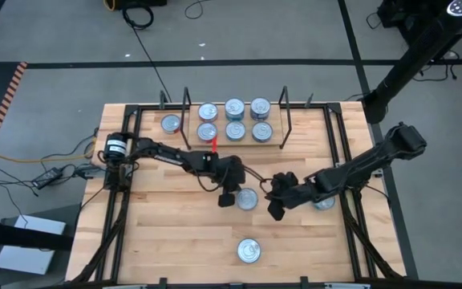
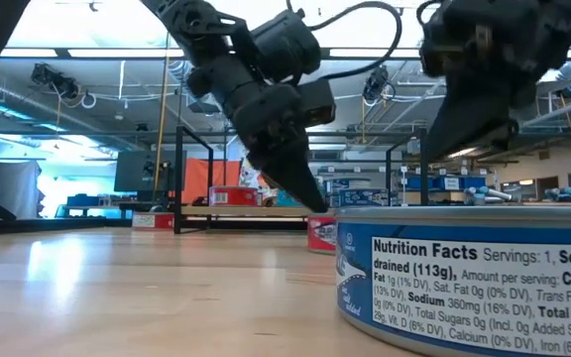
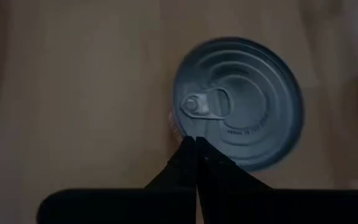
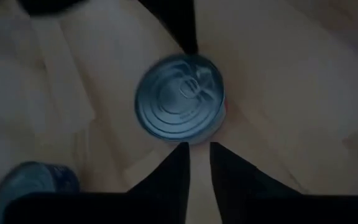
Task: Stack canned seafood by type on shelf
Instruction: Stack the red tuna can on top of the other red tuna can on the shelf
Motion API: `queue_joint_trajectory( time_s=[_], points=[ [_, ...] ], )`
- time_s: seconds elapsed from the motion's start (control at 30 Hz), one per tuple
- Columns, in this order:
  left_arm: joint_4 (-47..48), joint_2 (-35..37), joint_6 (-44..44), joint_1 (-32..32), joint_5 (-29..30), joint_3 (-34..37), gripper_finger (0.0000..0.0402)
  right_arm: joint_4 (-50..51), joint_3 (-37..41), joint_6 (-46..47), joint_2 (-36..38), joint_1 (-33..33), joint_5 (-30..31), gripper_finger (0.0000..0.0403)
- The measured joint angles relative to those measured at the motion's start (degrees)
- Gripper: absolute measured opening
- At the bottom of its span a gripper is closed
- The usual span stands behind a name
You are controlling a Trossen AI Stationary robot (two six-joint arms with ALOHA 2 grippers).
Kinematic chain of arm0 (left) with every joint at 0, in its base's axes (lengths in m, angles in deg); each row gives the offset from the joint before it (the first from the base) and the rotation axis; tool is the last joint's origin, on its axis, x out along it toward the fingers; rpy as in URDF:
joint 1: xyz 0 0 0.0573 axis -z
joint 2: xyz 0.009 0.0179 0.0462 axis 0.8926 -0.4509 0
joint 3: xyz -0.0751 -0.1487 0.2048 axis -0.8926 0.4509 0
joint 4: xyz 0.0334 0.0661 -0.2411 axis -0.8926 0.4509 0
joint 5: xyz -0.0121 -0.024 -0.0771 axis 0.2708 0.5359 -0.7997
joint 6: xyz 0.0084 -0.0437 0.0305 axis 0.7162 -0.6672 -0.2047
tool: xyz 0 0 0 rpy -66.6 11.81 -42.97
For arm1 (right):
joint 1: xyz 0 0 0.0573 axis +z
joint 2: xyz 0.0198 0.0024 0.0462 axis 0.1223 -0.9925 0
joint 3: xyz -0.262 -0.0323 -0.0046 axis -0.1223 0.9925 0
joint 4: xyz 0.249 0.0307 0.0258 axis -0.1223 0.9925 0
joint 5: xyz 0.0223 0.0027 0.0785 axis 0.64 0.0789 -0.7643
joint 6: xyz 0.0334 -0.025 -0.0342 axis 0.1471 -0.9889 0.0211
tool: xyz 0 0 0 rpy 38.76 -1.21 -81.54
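Two grippers crowd one red-sided tin on the bare table, well short of the shelf where six tins already stand. The left gripper, fingers pressed together, steadies one side; the right gripper, fingers a narrow slit apart and empty, should likely widen before straddling the rim squarely.

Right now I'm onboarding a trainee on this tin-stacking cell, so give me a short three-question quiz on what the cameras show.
1. How many tins sit on the shelf board?
2. True or false: the left gripper is shut.
3. The centre tin lies: A) between the two grippers, B) on the shelf, C) at the table's near edge.

Key: 1) six; 2) true; 3) A. The right gripper is slightly open beside it.
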Motion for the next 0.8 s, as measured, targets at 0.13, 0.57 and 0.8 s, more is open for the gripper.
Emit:
queue_joint_trajectory(
  time_s=[0.13,0.57,0.8],
  points=[
    [-0.70,0.15,-0.31,2.20,0.07,1.31,0.0001,-4.90,0.00,-0.49,-4.96,-0.64,-4.63,0.0024],
    [0.09,0.83,-5.35,2.64,-0.91,2.33,0.0001,-16.26,0.00,-1.18,-10.32,-0.93,-10.56,0.0007],
    [-7.85,5.15,-9.80,1.72,-3.35,6.37,0.0000,-15.75,0.00,-6.58,-6.99,-0.93,-10.41,0.0012]
  ],
)
